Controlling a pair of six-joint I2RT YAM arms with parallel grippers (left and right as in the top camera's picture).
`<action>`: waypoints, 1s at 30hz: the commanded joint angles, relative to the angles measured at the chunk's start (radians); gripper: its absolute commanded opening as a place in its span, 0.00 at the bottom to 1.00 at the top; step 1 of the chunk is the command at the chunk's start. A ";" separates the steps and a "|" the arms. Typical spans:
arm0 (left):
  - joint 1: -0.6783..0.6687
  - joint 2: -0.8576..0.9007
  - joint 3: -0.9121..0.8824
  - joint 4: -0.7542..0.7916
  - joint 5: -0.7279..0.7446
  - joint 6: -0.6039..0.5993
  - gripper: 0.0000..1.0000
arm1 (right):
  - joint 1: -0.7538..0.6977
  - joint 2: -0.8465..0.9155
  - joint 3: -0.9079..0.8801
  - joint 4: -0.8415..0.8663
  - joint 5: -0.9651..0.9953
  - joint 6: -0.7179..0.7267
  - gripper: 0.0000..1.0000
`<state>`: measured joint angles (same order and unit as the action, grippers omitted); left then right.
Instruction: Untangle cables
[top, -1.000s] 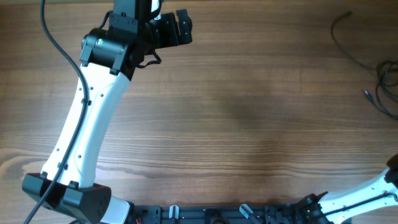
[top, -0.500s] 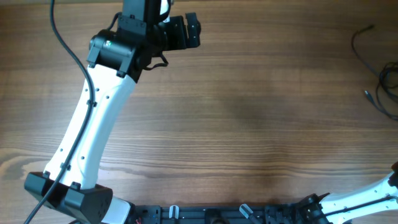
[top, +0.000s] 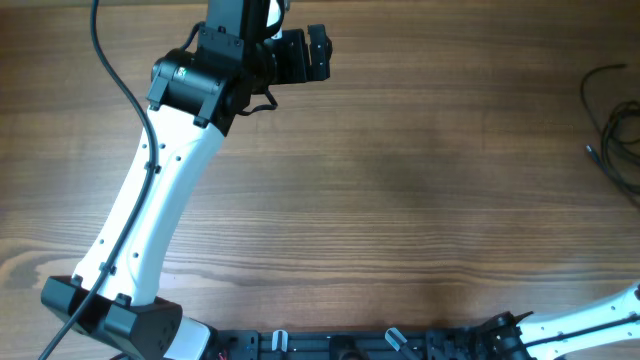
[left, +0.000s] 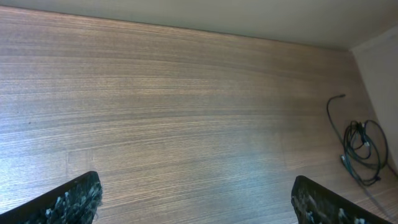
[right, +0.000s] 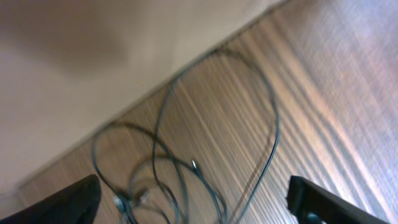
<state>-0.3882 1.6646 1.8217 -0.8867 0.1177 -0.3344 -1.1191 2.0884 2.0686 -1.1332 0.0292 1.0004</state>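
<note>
The cables (top: 612, 128) are thin black cords lying in loose loops at the table's far right edge, partly cut off by the overhead frame. In the left wrist view the cables (left: 359, 148) lie far off to the right, well away from my left gripper (left: 196, 186), which is open over bare wood. My left gripper (top: 318, 52) hangs near the table's top edge. The right wrist view is blurred: my right gripper (right: 193, 186) is open above the cables (right: 186, 165), with a small plug tip (right: 194, 164) showing between the fingers. Nothing is held.
The wooden table (top: 400, 200) spans the overhead view. My left arm (top: 150, 200) runs diagonally along the left side. Part of my right arm (top: 590, 315) shows at the bottom right corner. A pale wall (right: 93, 56) borders the table behind the cables.
The cable strand at the top right slid further right toward the table edge. My left arm shifted slightly right. The right arm reached down toward the cables.
</note>
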 joint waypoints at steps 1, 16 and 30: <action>-0.003 0.002 0.011 0.003 0.019 0.016 1.00 | 0.056 0.030 -0.010 -0.051 -0.053 -0.031 1.00; -0.006 0.002 0.011 0.014 -0.067 0.016 0.98 | 0.502 0.031 -0.014 -0.088 -0.393 -0.915 1.00; -0.006 -0.080 0.011 0.014 -0.123 0.013 1.00 | 1.002 0.010 -0.014 -0.150 -0.541 -1.183 1.00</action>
<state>-0.3920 1.6577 1.8217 -0.8791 0.0116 -0.3344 -0.2073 2.1078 2.0628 -1.2739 -0.4072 -0.0967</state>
